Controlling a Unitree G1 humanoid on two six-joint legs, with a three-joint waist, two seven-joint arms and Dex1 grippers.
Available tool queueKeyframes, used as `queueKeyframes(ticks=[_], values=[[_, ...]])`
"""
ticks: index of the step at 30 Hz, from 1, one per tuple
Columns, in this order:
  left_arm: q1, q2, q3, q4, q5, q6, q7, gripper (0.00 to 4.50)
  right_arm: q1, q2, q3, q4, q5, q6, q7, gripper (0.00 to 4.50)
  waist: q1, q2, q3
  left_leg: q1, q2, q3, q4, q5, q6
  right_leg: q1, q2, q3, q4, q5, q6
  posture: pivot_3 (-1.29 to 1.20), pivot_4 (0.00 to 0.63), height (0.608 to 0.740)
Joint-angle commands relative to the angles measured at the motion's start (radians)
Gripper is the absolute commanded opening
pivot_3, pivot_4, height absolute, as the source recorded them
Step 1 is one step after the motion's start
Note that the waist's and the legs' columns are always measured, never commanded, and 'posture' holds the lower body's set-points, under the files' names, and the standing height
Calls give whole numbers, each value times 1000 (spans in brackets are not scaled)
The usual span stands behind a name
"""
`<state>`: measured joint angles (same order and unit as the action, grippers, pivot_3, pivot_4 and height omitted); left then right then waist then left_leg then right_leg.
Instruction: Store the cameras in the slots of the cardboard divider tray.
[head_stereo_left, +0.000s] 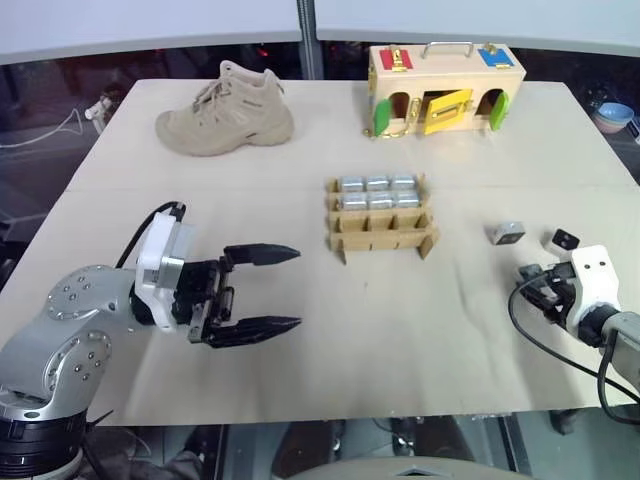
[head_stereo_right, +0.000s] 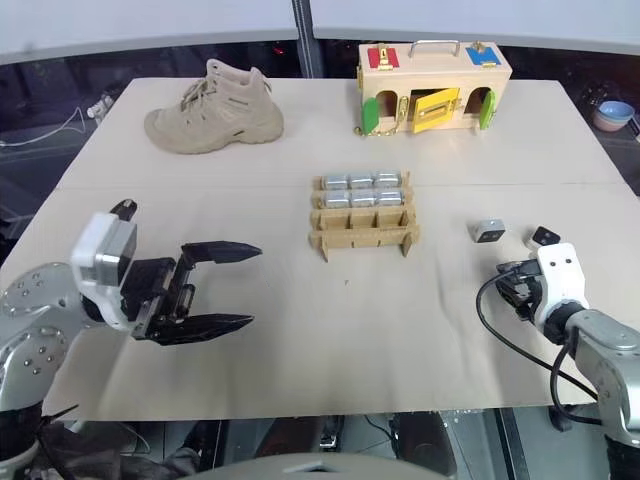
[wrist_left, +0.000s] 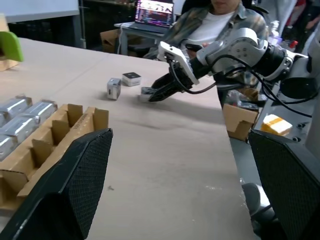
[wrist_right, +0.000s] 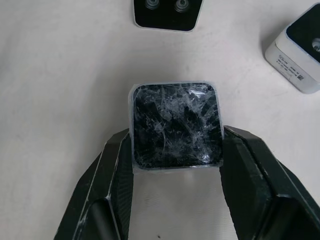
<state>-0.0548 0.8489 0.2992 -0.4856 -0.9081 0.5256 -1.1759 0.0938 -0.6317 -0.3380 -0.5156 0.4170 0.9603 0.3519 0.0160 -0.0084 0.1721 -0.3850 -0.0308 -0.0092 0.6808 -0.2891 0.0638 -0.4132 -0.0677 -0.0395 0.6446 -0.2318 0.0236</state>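
Slippage threatens: right gripper (wrist_right: 175, 150) pinches a cracked-faced camera (wrist_right: 175, 125) by its lower edges (shallow hold), so lifting could drop it; left gripper (head_stereo_left: 262, 290) gapes empty.

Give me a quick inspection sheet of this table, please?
Surface: pale table, bare in front.
Job's things: tray, six slots filled in the two far rows, near row empty; three loose cameras at right, one with a cracked dark face.
Clutter: shoe; wooden box with coloured doors.
Grippers: left tool open, holding nothing; right tool closed on the cracked camera.
Cables: black cable along the right arm; white cable off the table's far left.
Surroundings: seated person, laptop.
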Motion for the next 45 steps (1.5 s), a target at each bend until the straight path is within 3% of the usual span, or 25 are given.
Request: queueKeyframes(ticks=[1,4,6,8,13,18,21,27,28,29,30,33,36,40,45], values=[[-38,-20,18,-43,-123,123,213,4500,25,-83,42,-112,-53,-174,101,1873,-1,0,0,0,0,0,0,0,0,0,0,0,0,0,0,0,150,740],[-123,8,1,-70,-241,355,564,4500,-29,-192,170,-236,-135,-414,242,1873,-3,2,3,0,0,0,2,-1,1,0,0,0,1,0,1,0,150,740],[-217,48,-52,-15,-439,489,669,4500,-130,-211,280,-265,-168,-493,288,1873,-11,-2,4,1,1,0,3,-2,4,0,2,0,2,0,2,0,150,740],[-297,22,-103,70,-620,543,772,4500,-238,-200,384,-248,-215,-567,318,1873,-11,-3,4,2,3,-1,3,-1,2,1,5,0,3,-2,5,0,150,740],[-401,-117,-221,130,-746,539,1004,4500,-469,-132,572,-135,-307,-739,412,1873,-3,-6,6,2,0,-1,4,2,-4,1,3,1,5,1,1,0,150,740],[-445,-160,-242,162,-777,539,1077,4500,-525,-90,613,-99,-339,-782,443,1873,-1,-8,6,0,-1,-4,5,2,-4,-1,2,0,4,1,1,0,150,740],[-443,-165,-244,167,-761,539,1075,3736,-543,-57,636,-125,-352,-754,442,1864,-4,-8,6,0,-1,-4,4,2,-4,-1,2,0,5,1,1,0,150,740],[-443,-162,-244,173,-755,548,1049,956,-559,-21,632,-128,-351,-717,454,1864,-2,-8,6,2,-1,-4,4,4,-6,0,2,0,9,1,1,0,150,740],[-446,-163,-244,180,-749,547,1046,692,-564,-16,623,-125,-343,-712,457,1864,-2,-8,6,2,-1,-4,5,4,-6,0,2,0,9,1,1,0,150,740],[-451,-163,-244,183,-744,549,1036,721,-567,-11,614,-121,-333,-705,458,2678,-2,-8,6,2,-1,-4,5,4,-6,0,2,0,9,1,1,0,150,740],[-455,-162,-243,186,-740,551,1028,721,-570,-7,608,-117,-326,-700,459,2959,-2,-8,6,2,-1,-4,5,4,-6,0,2,0,9,1,1,0,150,740],[-471,-149,-236,196,-666,544,986,721,-547,3,576,-121,-314,-667,435,4396,-2,-8,6,2,-2,-4,4,4,-7,-1,2,0,10,1,1,0,150,740],[-510,-155,-231,238,-456,432,867,721,-457,18,469,-150,-222,-553,392,4458,5,-8,6,2,-2,-4,4,4,-7,-1,2,0,10,1,1,0,150,740],[-606,-115,-353,360,-99,223,568,721,-300,29,274,-225,34,-441,417,4458,7,-7,7,1,-3,-3,4,4,-7,0,2,0,9,1,1,0,150,740],[-729,-223,-493,648,231,-79,299,721,-169,6,144,-322,211,-396,407,4458,6,-7,6,1,-2,-3,3,4,-6,0,3,0,8,1,1,0,150,740]])
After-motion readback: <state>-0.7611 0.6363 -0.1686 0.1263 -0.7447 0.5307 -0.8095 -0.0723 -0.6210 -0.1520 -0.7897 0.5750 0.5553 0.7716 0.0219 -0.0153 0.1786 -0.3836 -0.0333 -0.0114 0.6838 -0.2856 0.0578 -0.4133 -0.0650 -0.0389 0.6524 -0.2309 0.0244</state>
